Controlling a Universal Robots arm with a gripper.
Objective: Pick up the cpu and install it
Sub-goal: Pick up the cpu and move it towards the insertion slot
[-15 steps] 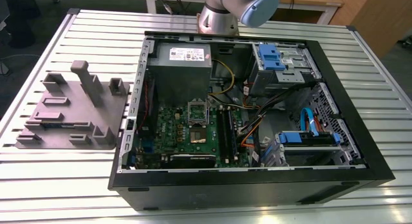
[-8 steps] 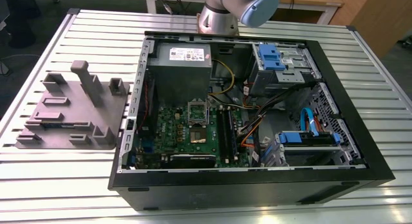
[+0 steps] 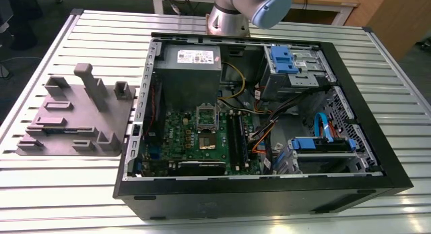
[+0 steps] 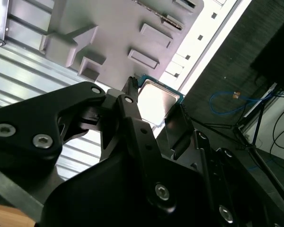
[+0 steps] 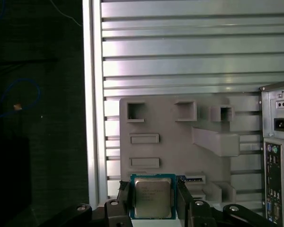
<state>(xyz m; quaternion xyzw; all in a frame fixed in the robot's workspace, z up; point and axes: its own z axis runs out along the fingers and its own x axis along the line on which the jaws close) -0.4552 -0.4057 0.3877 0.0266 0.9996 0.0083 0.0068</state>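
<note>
First wrist view: black gripper (image 5: 153, 191) clamps flat square silvery cpu (image 5: 153, 198).

A slatted aluminium worktop (image 3: 81, 193) is seen beyond the fingers (image 5: 124, 198) in the first wrist view. To one side of the fingers, past the worktop's edge, a dark floor (image 5: 38, 156) is shown. In the second wrist view a blue cable (image 4: 222, 95) is seen lying looped on that floor. Light wooden furniture (image 3: 397, 17) is seen behind the worktop in the exterior view.
</note>
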